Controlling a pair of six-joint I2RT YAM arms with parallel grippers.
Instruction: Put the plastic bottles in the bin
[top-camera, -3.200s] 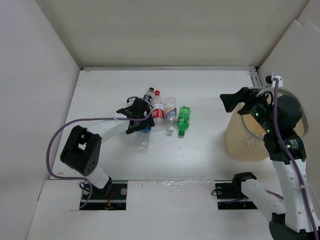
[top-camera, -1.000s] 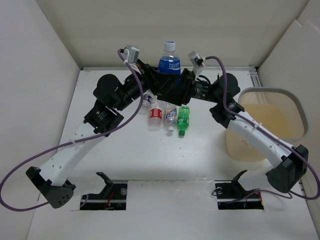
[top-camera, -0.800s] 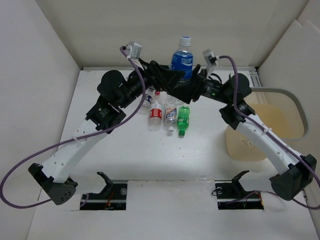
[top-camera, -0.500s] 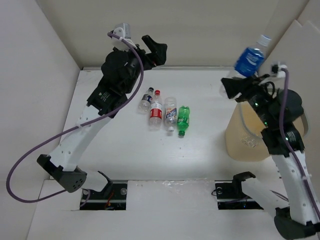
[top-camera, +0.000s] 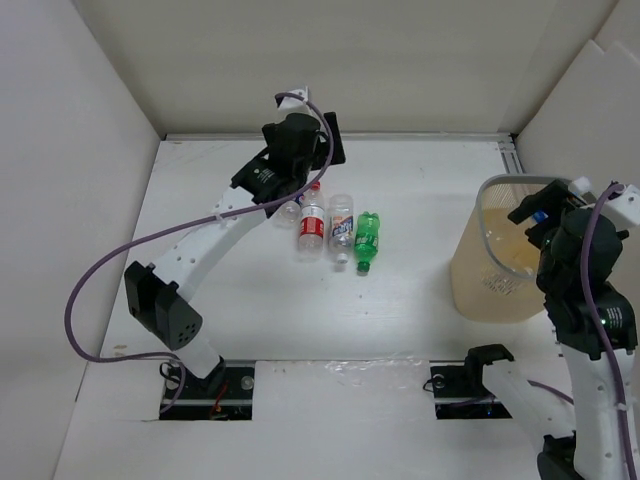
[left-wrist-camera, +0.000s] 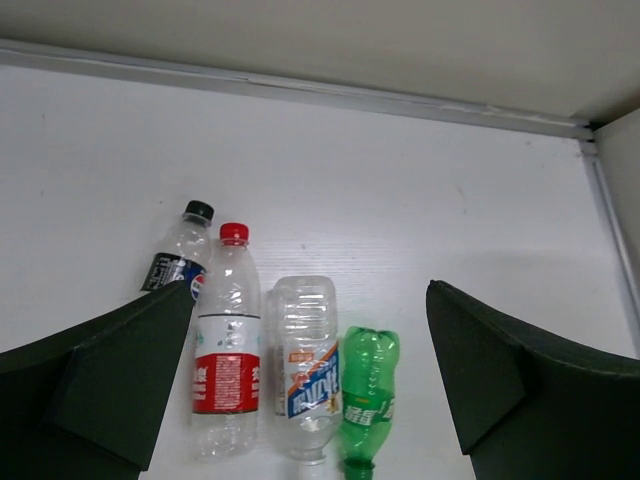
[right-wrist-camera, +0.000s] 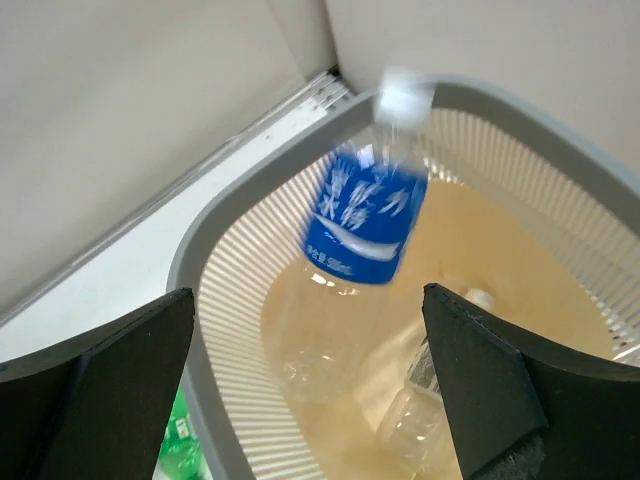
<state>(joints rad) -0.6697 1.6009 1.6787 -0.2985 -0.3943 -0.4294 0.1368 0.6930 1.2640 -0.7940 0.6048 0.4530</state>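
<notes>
Blue-label bottle (right-wrist-camera: 365, 215) is in mid-air inside the mouth of the bin (top-camera: 480, 285). It's blurred, cap up twd the far rim, base down into the basket. It sits btwn the fingers of the right gripper (right-wrist-camera: 308, 292) but touches neither; they're spread wide and empty, just above the rim. Judged: that one is as good as binned. Something clear on the bin floor, prob. another bottle (right-wrist-camera: 425, 395), too murky to be sure.

Four remain on the table (left-wrist-camera: 420, 190), lying side by side in a tight row: black-cap bottle (left-wrist-camera: 178, 262), red-cap bottle (left-wrist-camera: 227, 350), clear bottle (left-wrist-camera: 305, 360) w/ blue-and-orange label, green bottle (left-wrist-camera: 367, 395). Long axes roughly parallel, running near–far. Black & red caps point to the far wall, green cap to the near edge.

Left gripper (left-wrist-camera: 310, 290) hangs above this row, fingers spread wide, holding nothing. In the left wrist view the row lies ahead and below, btwn the fingers, w/ long axes crosswise to the finger-to-finger line. So a pinch would prob. meet a bottle across its width w/ little wrist turn. L arm is far nearer; R arm is well apart at the bin. Snag: neighbours sit v. close, so the outer bottles look easier to take.
</notes>
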